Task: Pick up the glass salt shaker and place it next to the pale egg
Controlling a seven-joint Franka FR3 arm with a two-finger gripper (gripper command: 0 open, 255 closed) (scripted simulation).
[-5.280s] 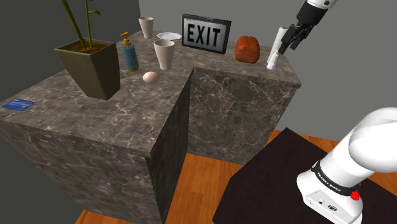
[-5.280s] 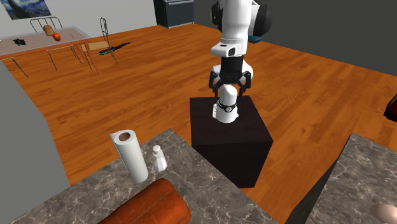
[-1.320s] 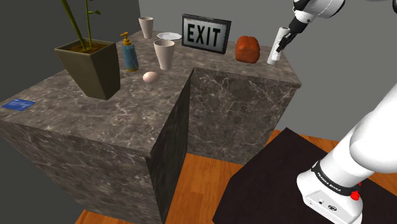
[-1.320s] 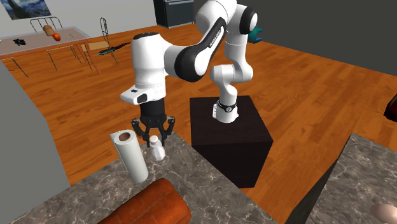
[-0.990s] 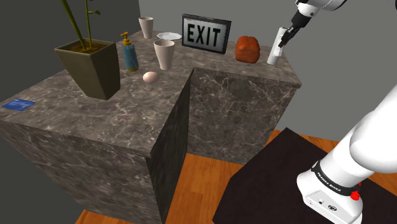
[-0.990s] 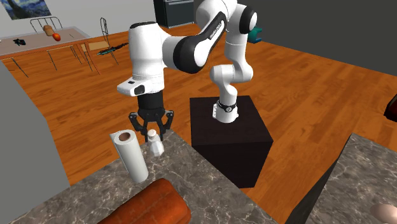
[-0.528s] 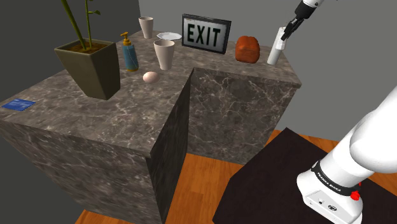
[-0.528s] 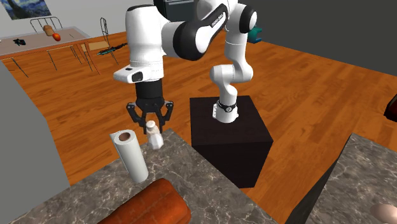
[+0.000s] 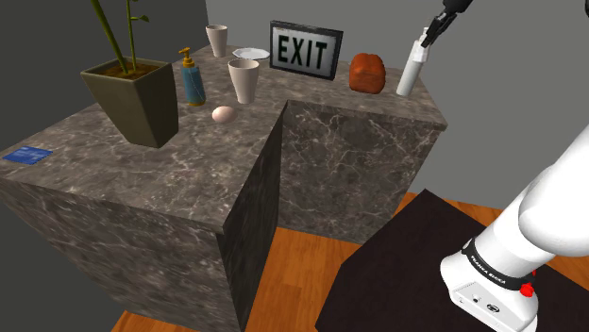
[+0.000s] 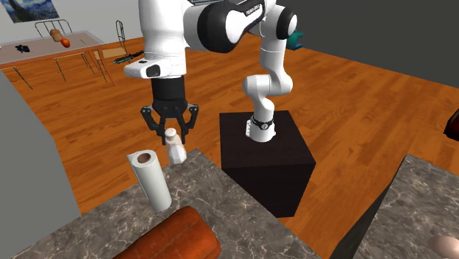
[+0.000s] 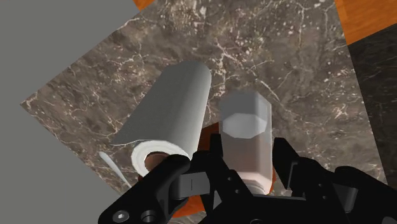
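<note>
Salt shaker (image 10: pixel 175 152) in pincer (image 10: pixel 172 137), above counter (image 10: pixel 243 213) edge, just beside paper towel roll (image 10: pixel 151 180); egg (image 9: pixel 224 114) before cup (image 9: pixel 244 81).

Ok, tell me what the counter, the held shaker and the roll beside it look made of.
The counter: dark stone, probably marble, from its pale veins. The shaker: see-through whitish-grey glass, faceted. The roll: white paper, likely, wound on a brownish core.
</note>
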